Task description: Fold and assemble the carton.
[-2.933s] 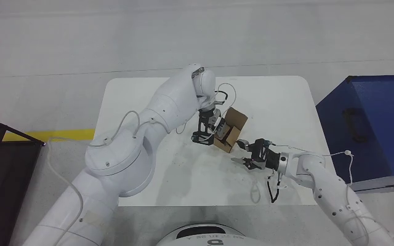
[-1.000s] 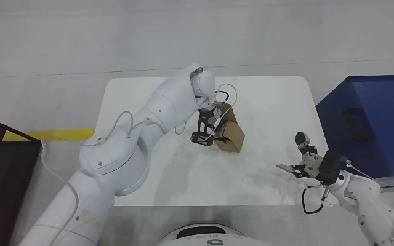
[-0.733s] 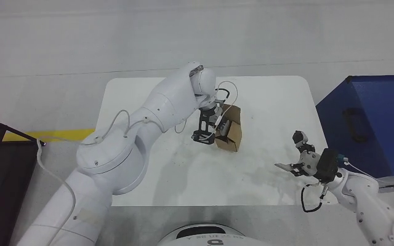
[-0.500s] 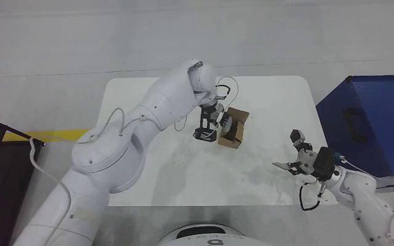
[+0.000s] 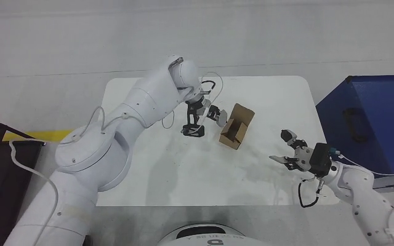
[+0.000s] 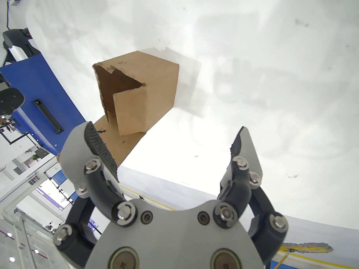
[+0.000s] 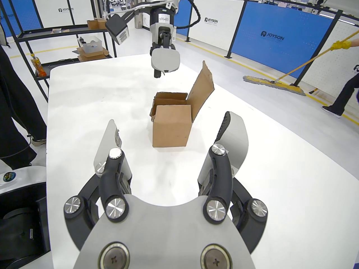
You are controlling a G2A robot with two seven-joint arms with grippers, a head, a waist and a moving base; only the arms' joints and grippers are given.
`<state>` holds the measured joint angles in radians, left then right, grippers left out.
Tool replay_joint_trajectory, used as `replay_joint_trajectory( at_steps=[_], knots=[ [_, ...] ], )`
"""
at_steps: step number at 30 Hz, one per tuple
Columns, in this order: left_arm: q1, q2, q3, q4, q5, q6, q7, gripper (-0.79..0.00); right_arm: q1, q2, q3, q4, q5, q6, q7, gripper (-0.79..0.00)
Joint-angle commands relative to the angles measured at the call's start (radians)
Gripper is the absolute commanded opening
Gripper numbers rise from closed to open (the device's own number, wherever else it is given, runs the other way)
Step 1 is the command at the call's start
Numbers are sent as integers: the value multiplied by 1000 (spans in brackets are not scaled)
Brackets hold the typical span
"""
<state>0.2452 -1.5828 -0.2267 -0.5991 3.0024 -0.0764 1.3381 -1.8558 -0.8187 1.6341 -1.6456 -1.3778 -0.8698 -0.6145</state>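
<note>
Carton [image 5: 236, 126] [image 7: 171, 125] of brown card stands upright on the white bench [image 5: 148, 117], a little right of the middle, and neither arm touches it. Its top is open. One long flap [image 7: 201, 90] rises from the far side and tilts outward. A shorter flap [image 6: 130, 110] is bent partly across the mouth, leaving the dark inside in sight.

The left jaws hang above the bench just left of the carton, apart from it. They are spread wide and hold nothing. Their ribbed fingers [image 6: 98, 144] frame a patch of bare bench, with the carton lying beyond the fingertips.

The right jaws sit out toward the right edge of the bench on the near side, well apart from the carton. They too are spread wide and empty. Their fingers [image 7: 234, 130] point at the carton's plain closed wall, and bare white bench lies between them and it.

A blue cabinet [image 5: 363, 129] with a black handle stands on the floor just past the right edge of the bench. Beyond the left end stands a black rack [image 7: 56, 33] holding a few more cartons and a bottle. A yellow line [image 5: 55, 134] runs along the grey floor on that same side.
</note>
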Motion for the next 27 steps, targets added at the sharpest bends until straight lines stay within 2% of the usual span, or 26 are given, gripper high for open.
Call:
replay_joint_trajectory(
  at_steps=[1, 6, 10, 19, 23, 25, 27],
  knots=[
    [9, 6, 1, -28, 3, 3, -10, 0, 2, -1, 1, -4, 4, -1, 9, -175],
    [27, 6, 28, -70, 42, -19, -19, 0, 6, -2, 2, -9, 13, -12, 27, -175],
    [23, -6, 57, -73, 69, -79, -29, 0, 7, -4, 0, -7, 17, -15, 33, -182],
    [23, -35, 57, -51, 69, -107, -6, 0, 21, -8, -15, 37, 7, -31, -4, -203],
    [30, -51, 57, -34, 69, -122, -11, -62, 25, -10, -18, 45, -3, -35, -15, -206],
    [32, -59, 57, -26, 69, -121, -15, -58, 26, -10, -19, 48, -6, -37, -18, -206],
    [32, -66, 57, -22, 69, -109, -24, 0, 26, -11, -18, 47, -9, -38, -18, -185]
  ],
)
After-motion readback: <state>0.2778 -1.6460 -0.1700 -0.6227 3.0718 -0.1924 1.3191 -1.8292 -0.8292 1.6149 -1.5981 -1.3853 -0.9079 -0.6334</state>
